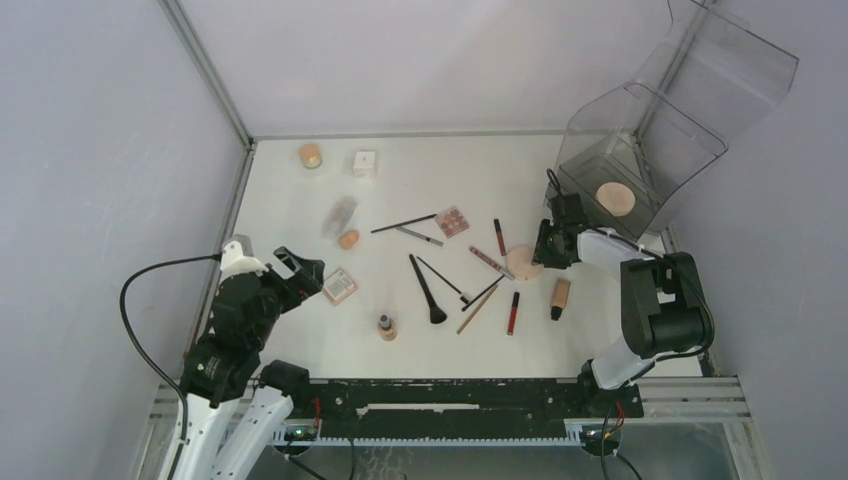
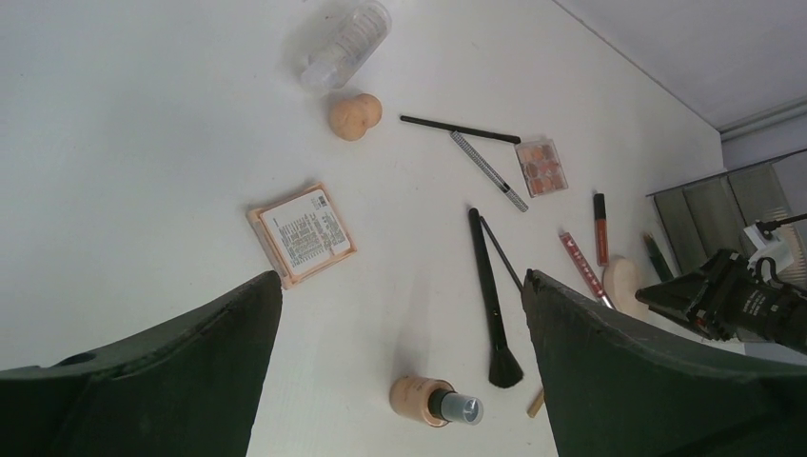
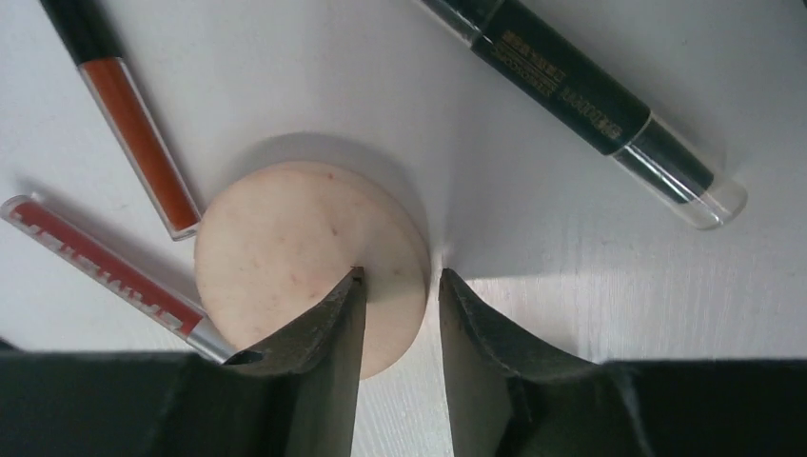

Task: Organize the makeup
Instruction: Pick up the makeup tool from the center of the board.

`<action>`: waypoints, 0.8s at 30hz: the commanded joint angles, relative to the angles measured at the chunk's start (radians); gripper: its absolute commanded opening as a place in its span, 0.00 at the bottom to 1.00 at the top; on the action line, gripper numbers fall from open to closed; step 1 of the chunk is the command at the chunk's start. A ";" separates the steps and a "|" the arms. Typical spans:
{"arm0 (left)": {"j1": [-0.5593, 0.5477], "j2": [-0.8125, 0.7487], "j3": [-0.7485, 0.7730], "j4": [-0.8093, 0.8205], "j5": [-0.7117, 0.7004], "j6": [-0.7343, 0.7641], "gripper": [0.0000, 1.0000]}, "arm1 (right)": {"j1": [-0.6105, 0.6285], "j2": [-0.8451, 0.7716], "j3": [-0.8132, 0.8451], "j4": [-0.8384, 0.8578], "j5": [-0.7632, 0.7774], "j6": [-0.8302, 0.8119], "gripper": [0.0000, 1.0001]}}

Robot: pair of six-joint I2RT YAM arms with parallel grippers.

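— Where is the right hand (image 1: 545, 252) now?

— Low over the white table (image 1: 420, 165), right at the round flat beige compact (image 1: 522, 263). From its wrist, one finger (image 3: 324, 333) lies across the compact's top (image 3: 295, 257) and the other stands just off its rim, on bare table.

— Gripping it?

— No. The jaws are only narrowly parted, with the rim in the gap, but nothing is pinched.

— What else is close?

— A clear tube of orange-red lip colour (image 3: 143, 133) and a red tube with a silver end (image 3: 95, 257) lie just beside the compact. A dark green pencil with a clear cap (image 3: 590, 105) lies a little apart.

— And the left hand (image 1: 300, 270)?

— Spread wide, holding nothing, on the left of the table. The square pink palette (image 2: 303, 233) lies label-up near one fingertip, and a tan bottle with a dark cap (image 2: 423, 400) lies between the fingers in its wrist view.
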 commanded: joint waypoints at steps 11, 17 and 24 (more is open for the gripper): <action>0.007 0.023 0.037 0.031 -0.004 0.026 1.00 | 0.008 0.002 0.080 -0.023 0.007 -0.033 0.00; 0.006 0.012 0.037 0.027 -0.003 0.025 1.00 | 0.071 -0.253 0.118 -0.097 0.156 -0.044 0.00; 0.007 -0.005 0.028 0.026 0.006 0.012 1.00 | 0.070 -0.481 0.237 -0.140 0.228 -0.050 0.00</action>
